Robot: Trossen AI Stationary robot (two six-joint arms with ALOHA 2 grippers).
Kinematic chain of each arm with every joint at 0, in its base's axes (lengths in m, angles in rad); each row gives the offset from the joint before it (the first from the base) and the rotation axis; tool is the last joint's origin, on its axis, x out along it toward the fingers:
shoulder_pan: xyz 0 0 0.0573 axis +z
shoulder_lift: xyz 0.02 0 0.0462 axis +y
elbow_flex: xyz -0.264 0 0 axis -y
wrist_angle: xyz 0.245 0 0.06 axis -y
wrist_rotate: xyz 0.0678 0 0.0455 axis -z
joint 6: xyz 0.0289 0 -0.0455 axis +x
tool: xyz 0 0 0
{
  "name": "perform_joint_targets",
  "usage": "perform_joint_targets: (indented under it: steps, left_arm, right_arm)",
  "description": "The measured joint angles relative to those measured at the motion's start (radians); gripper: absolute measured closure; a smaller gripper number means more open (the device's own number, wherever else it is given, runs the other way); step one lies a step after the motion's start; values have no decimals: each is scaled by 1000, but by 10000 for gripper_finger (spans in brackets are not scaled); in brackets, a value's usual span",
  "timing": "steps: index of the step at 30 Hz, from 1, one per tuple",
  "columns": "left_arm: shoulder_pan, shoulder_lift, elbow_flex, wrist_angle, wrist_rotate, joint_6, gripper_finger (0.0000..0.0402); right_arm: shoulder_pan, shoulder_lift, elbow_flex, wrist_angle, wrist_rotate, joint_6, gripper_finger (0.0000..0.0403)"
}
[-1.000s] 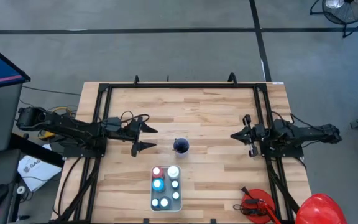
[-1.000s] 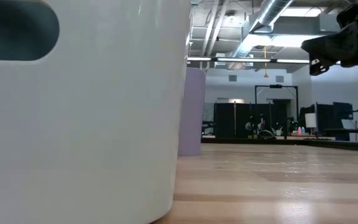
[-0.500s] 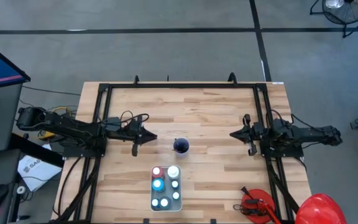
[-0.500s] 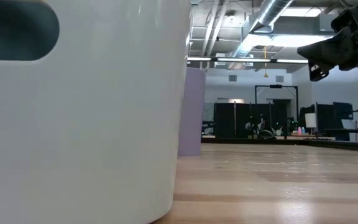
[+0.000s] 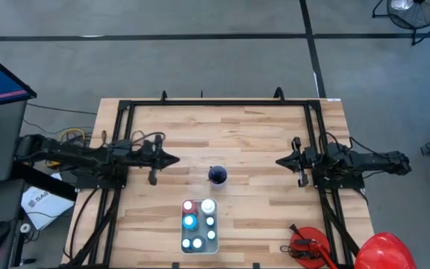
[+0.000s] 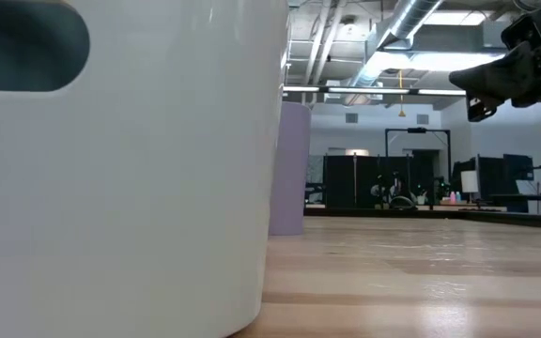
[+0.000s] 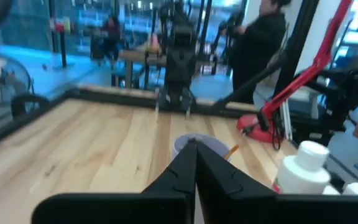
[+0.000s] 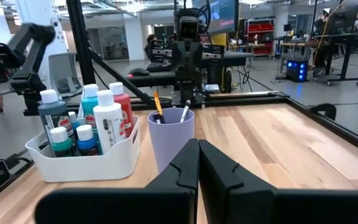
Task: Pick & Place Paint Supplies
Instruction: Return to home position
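Note:
Several paint bottles (image 5: 198, 222) with white caps stand upright in a white tray (image 8: 86, 163) near the table's near edge. The tray's wall (image 6: 120, 188) fills the left of the low view. Just beyond it a lavender cup (image 5: 216, 175) stands on its base, with thin brushes (image 8: 159, 111) sticking out of it. My left gripper (image 5: 176, 159) hangs shut to the left of the cup, pointing level at it, with nothing between its fingers. My right gripper (image 5: 278, 162) hangs shut to the right of the cup, also empty, and it shows high at the right of the low view (image 6: 456, 77).
A black rail frame (image 5: 200, 103) runs round the table's far and side edges. A red desk lamp stands at the near right corner. Bare wood lies between the cup and the far rail. A person (image 7: 260, 43) stands beyond the table.
My left gripper has shut on nothing and then drawn back toward the table's left edge, away from the cup. The cup, tray and bottles have stayed where they were.

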Motion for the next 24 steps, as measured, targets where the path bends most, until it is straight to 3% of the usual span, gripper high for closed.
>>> perform_joint_targets:
  steps: [4,8,15,24]
  left_arm:
    - [1,-186,-80,-4,-5,5,401]
    - [-1,-296,-140,-14,5,-13,401]
    - [-15,-331,-163,-66,37,12,401]
    - [-15,-352,-163,-101,-51,47,401]
  right_arm:
    - [0,0,0,0,0,7,403]
    - [0,0,0,0,0,20,403]
    - [1,0,0,0,0,20,403]
    - [1,0,0,0,0,13,403]
